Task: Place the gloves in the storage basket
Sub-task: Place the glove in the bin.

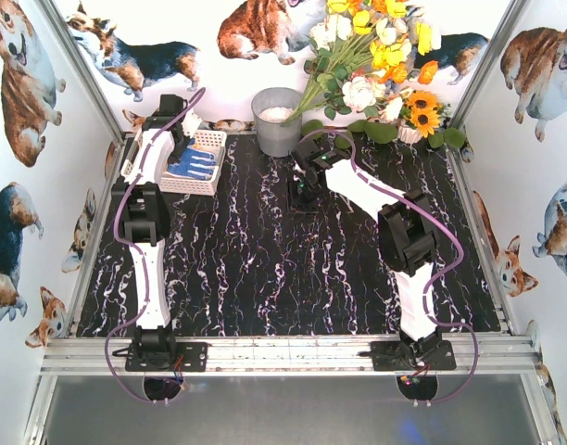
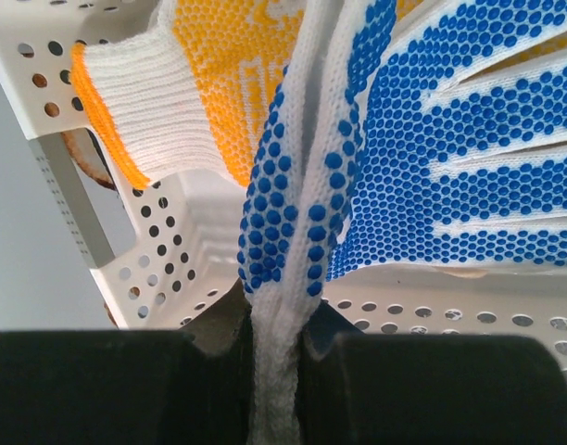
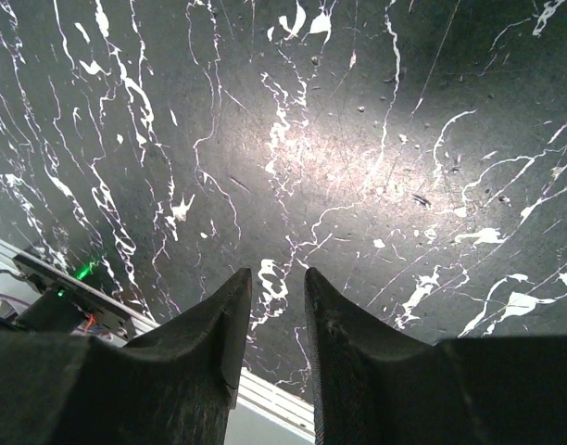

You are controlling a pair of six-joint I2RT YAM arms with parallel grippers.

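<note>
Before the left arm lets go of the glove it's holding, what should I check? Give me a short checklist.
1. Grip: ok. The left jaws are shut on a blue-dotted glove.
2. Position: ok. That glove sits within the walls of the storage basket.
3. Room below: cannot tell. A yellow-dotted glove lies inside too.
4. Right jaws: ok. Slightly apart, empty, over the table.
5. Grey bucket: ok. It stands apart from the basket.
</note>
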